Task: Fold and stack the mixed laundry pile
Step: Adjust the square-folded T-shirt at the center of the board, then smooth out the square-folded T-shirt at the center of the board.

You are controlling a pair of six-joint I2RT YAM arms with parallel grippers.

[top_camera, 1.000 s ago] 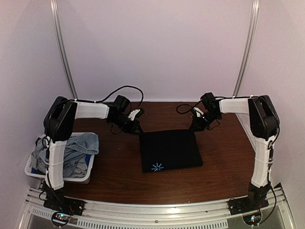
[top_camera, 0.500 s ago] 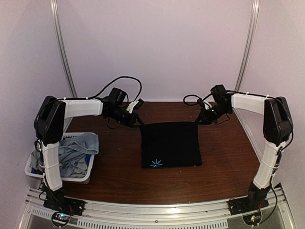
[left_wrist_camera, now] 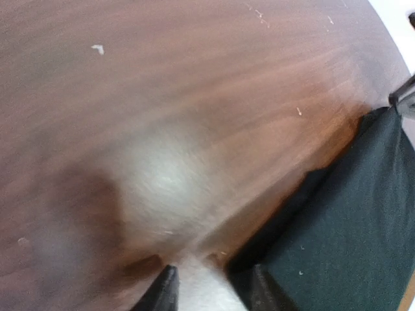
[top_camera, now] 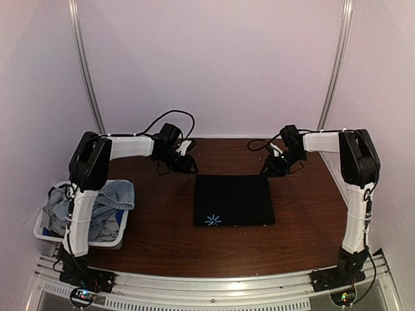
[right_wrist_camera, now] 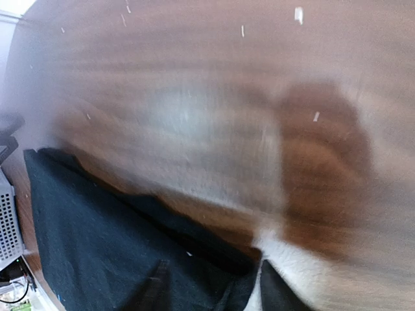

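**While both jaws stand apart, the fold lies unguarded**

Since neither gripper has hold of anything, the black shirt lies as a flat folded rectangle just on the near side of both sets of jaws and between them. Its far-left corner is just beside the left gripper and its far-right corner just beside the right gripper. In the left wrist view the fingertips show a clear gap, with the dark corner beside one of them, reaching into the gap. The right wrist view is blurred. Its fingertips are parted too, and the cloth's edge runs under the gap; whether a pad touches it I cannot tell.

The likely trouble is a snag: a pad catching the edge as an arm draws off would drag the top layer and open the fold. The rest of the laundry pile sits in the white basket, well outside the left jaws. Cloth hangs over its rim, so a careless grab may lift several pieces or tip it.
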